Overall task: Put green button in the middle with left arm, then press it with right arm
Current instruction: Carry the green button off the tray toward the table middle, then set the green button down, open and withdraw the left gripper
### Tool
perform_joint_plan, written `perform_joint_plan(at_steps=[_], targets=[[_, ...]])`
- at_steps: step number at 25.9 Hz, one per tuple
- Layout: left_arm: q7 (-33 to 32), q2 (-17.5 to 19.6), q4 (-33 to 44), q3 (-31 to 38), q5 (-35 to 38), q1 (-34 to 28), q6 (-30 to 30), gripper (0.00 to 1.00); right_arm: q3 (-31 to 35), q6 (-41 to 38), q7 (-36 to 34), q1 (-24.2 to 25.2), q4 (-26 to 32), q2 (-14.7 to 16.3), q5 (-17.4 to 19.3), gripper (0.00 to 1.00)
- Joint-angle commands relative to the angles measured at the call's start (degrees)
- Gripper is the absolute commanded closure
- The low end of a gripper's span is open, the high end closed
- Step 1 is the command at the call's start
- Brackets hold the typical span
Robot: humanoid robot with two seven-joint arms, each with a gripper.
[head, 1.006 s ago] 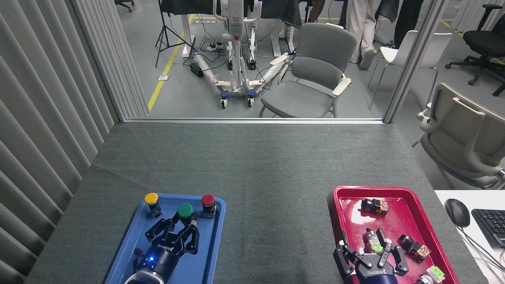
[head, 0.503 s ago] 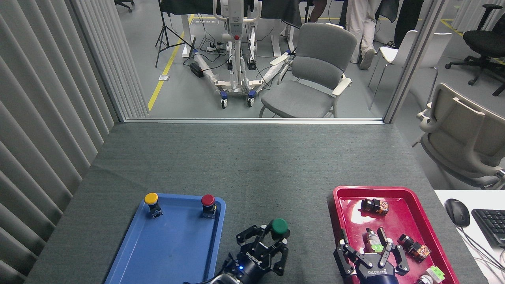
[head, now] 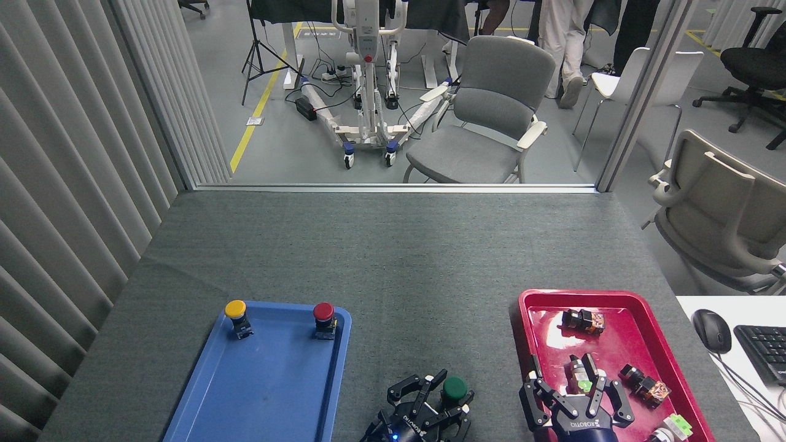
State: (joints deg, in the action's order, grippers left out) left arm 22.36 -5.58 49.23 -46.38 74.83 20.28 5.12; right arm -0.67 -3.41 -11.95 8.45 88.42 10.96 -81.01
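The green button (head: 455,387), a dark-green cap on a black body, is low over the bare grey-green middle of the table (head: 393,270), between the two trays near the front edge. My left gripper (head: 447,399), with its blue light glowing, is shut on the green button, its fingers closed around the body under the cap. I cannot tell whether the button's base touches the felt. My right gripper (head: 574,382) hovers open over the near end of the red tray (head: 614,296), fingers spread around a small part.
The blue tray (head: 270,380) at the left holds a yellow-capped button (head: 236,310) and a red-capped button (head: 323,313). Several small parts lie in the red tray. A mouse (head: 711,330) and a keyboard (head: 764,350) sit on a white desk at right.
My left gripper carried the green button out of the blue tray, rightwards onto the middle area, then nearer and lower. The right gripper barely moved.
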Motion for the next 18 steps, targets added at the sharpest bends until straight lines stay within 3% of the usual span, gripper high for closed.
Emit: perform_joint_plan(at_steps=[1, 5, 10, 12, 16, 18], targets=[[0.1, 0.5, 0.4, 0.1, 0.1, -0.7, 0.6, 0.01, 0.0, 0.0, 0.0, 0.0, 0.0, -0.1, 0.0, 0.17], [0.1, 3.3, 9.7, 0.3, 0.1, -2.9, -0.6, 0.01, -0.9, 0.0, -0.2, -0.1, 0.0, -0.1, -1.0, 0.29], [-0.2, 11.9, 27.7, 10.2, -0.1, -12.4, -7.1, 0.01, -2.4, -2.7, -0.2, -0.3, 0.0, -1.0, -2.0, 0.79], [-0.2, 13.5, 33.1, 17.5, 0.2, -17.7, -9.3, 0.01, -4.0, -2.8, -0.2, -0.5, 0.0, -1.4, -4.2, 0.92], [-4.6, 12.3, 35.2, 32.7, 3.4, -22.9, -9.0, 0.02, -7.0, -5.4, -1.1, -0.5, -0.1, -2.9, -8.9, 1.0], [-8.6, 11.9, 35.7, 38.2, 9.3, -24.1, -7.4, 0.02, -8.2, -5.5, -1.1, -0.5, -0.3, -3.7, -10.2, 1.0]])
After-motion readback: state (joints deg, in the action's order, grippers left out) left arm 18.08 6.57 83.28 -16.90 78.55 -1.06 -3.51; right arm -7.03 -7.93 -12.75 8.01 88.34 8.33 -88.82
